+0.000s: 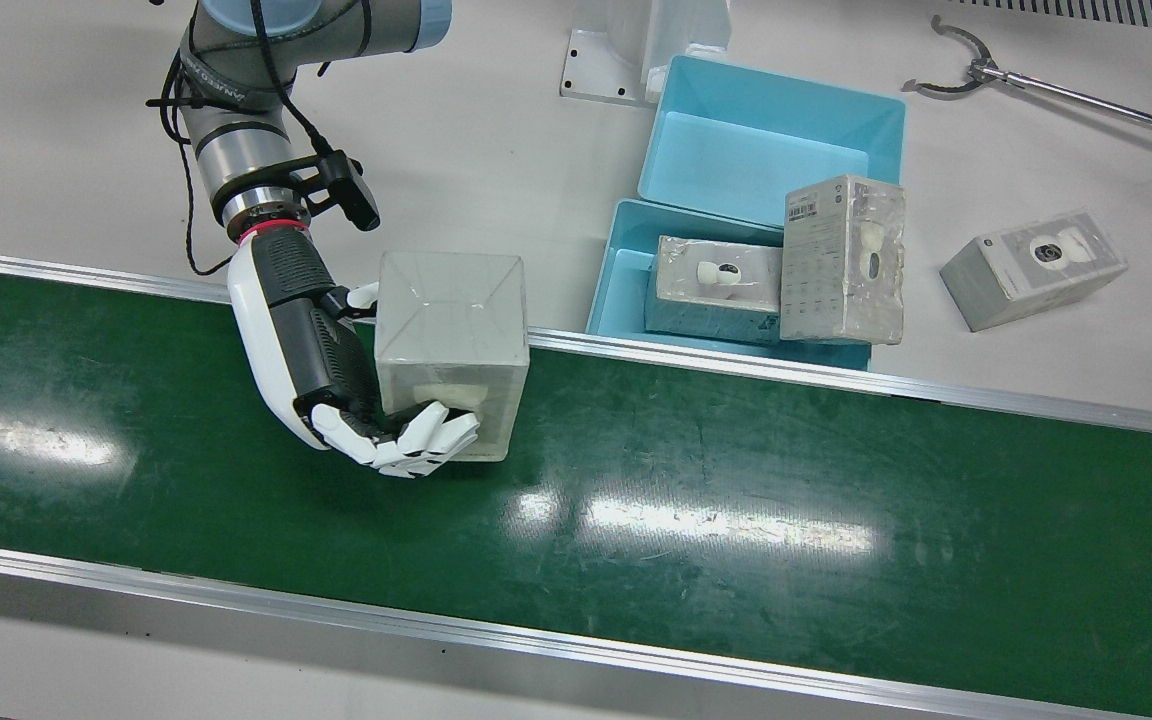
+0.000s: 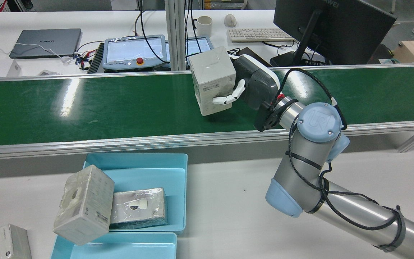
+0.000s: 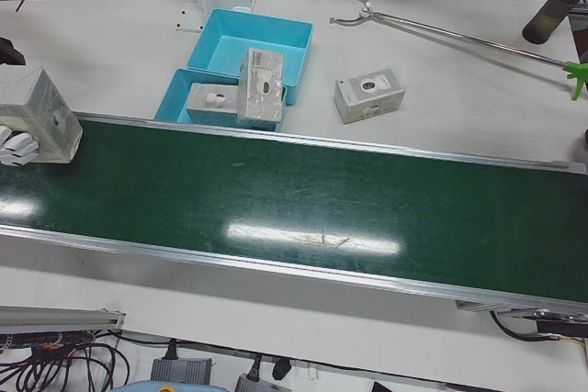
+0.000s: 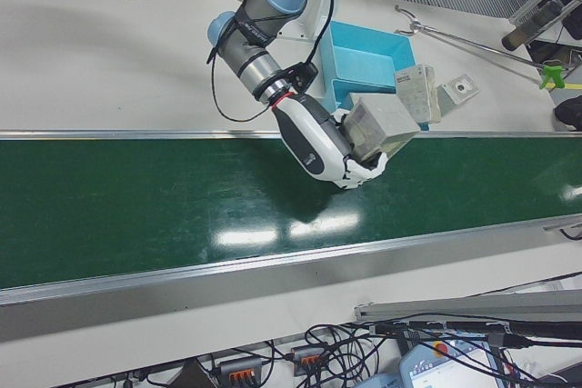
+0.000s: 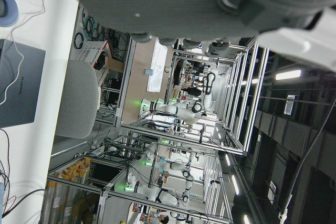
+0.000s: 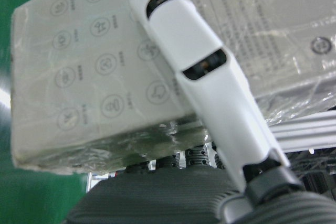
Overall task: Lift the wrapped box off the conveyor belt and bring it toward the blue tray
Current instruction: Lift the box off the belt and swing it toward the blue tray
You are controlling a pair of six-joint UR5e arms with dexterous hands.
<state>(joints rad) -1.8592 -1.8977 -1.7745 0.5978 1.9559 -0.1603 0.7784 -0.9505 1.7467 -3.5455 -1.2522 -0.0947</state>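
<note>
My right hand (image 1: 326, 370) is shut on the wrapped box (image 1: 451, 340), a grey film-covered carton. Fingers (image 1: 416, 435) curl round its near face and the palm presses its side. The box (image 2: 214, 84) hangs tilted a little above the green conveyor belt (image 1: 736, 500), with its shadow on the belt below. In the right hand view one white finger (image 6: 210, 93) lies across the box (image 6: 89, 87). Two blue trays stand on the table behind the belt; the nearer tray (image 1: 626, 240) holds one wrapped box lying flat, and another leans on its rim. Of my left hand (image 5: 184, 3) the grey palm, fingertips and part of the white thumb show.
The farther blue tray (image 1: 766, 150) shows a bare floor. A loose wrapped box (image 1: 1033, 268) lies on the white table to the right of the trays. A long metal reacher tool (image 1: 1036, 85) lies at the back right. An arm pedestal base (image 1: 616, 50) stands behind the trays.
</note>
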